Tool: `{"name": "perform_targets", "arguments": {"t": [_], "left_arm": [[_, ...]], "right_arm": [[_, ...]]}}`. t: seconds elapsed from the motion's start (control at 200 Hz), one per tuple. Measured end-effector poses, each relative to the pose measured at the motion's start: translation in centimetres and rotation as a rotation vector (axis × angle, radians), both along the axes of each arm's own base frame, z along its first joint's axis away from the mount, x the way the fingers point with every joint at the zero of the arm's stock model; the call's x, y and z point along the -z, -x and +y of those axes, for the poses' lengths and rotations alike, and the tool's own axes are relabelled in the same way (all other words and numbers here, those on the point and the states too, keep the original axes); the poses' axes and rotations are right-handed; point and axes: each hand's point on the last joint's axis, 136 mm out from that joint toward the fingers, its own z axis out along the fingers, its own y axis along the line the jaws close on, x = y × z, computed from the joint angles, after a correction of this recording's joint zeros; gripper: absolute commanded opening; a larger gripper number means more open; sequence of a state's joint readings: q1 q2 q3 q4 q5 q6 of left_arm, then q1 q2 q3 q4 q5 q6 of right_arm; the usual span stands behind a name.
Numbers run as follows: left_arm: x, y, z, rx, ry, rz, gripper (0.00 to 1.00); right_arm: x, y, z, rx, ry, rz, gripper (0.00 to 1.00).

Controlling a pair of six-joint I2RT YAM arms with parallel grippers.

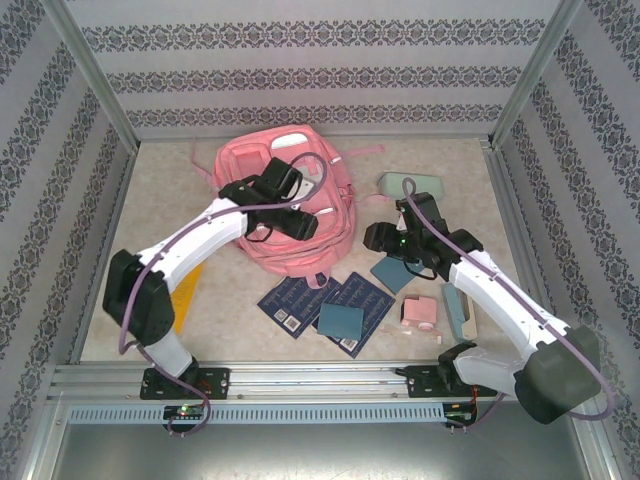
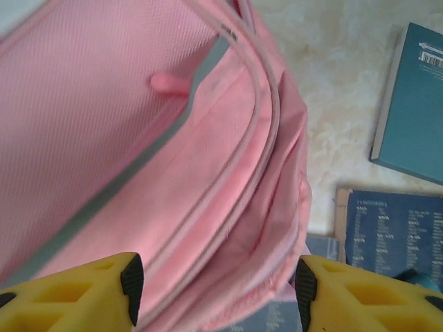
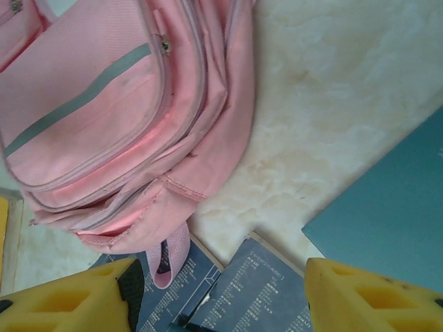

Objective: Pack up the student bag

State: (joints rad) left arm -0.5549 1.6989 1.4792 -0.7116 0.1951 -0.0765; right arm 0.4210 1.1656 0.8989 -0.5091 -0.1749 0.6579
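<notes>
Left hand: I am holding it released, fingers spread, just above the pink bag, which is lying flat at the far middle of the worktop. I cannot tell whether those fingers are touching the fabric. Right hand: I am holding it released too, over the blue booklets at the bag's near edge.

Both arms are the same build from where I sit: left arm and right arm have white link shells w/ black joint housings. A grey-purple cable loops out behind each gripper. Left gripper and right gripper have yellow fingers w/ moulded recesses and black pads on the inner faces. Right gripper's right finger has dark specks.
</notes>
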Motion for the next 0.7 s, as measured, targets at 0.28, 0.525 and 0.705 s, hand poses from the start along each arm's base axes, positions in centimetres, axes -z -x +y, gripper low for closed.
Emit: {"name": "perform_targets", "arguments": {"t": [0.28, 0.525, 0.705], "left_arm": [[3.8, -4.4, 0.0, 0.108, -0.064, 0.047, 0.59], [5.9, -5.7, 0.4, 0.138, -0.050, 0.118, 0.47], [6.9, -4.1, -0.3, 0.177, 0.024, 0.215, 0.09]], "right_arm": [[-1.2, 1.3, 2.8, -0.153, -0.156, -0.075, 0.62], [-1.4, 1.3, 2.5, -0.159, -0.190, -0.097, 0.61], [-1.2, 0.6, 1.0, -0.109, -0.191, -0.100, 0.59]]}}
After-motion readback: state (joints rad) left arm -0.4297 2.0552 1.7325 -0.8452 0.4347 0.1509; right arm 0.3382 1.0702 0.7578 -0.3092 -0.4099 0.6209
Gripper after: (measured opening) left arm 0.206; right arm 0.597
